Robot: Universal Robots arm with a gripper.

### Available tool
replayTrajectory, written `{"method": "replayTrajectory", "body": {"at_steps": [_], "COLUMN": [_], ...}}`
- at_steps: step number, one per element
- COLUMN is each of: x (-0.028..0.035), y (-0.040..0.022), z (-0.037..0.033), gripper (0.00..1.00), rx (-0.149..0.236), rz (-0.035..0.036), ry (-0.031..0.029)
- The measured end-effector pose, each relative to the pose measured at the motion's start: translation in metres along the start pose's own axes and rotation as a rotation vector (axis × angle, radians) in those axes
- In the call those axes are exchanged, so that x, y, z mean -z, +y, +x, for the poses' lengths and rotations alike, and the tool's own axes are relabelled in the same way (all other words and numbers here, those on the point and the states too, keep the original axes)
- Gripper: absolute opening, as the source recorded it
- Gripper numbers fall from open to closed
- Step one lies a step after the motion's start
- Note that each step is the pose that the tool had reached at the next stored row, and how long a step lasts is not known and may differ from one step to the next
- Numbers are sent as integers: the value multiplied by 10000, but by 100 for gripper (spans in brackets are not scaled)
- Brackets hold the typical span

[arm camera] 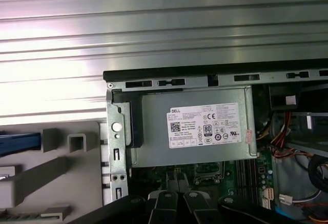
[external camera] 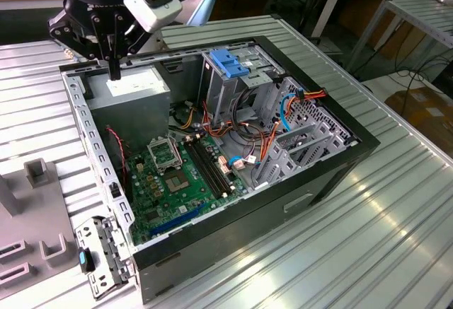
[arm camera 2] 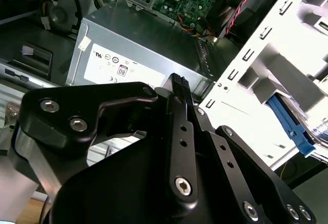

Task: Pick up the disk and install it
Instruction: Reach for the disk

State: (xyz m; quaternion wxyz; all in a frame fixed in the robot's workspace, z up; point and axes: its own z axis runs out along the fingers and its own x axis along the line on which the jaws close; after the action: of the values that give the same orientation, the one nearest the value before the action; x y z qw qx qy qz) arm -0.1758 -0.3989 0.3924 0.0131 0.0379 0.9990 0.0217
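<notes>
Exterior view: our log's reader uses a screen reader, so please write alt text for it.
A robot arm's gripper, shut and empty, hangs over the grey power-supply box in a corner of an open computer case on a ribbed metal table. Inside are a green motherboard, coloured cables and a metal drive cage topped by a blue latch.

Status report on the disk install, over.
Black gripper shut, empty, above grey power-supply box. Blue-railed part, possibly the disk, in grey holder beside black computer case. Cables crowd the metal drive cage.
</notes>
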Motion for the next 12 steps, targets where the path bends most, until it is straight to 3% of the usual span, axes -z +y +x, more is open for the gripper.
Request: {"method": "replayTrajectory", "body": {"at_steps": [12], "x": [0], "y": [-11], "z": [145], "gripper": [11], "rx": [0], "rz": [-1], "ry": [0]}}
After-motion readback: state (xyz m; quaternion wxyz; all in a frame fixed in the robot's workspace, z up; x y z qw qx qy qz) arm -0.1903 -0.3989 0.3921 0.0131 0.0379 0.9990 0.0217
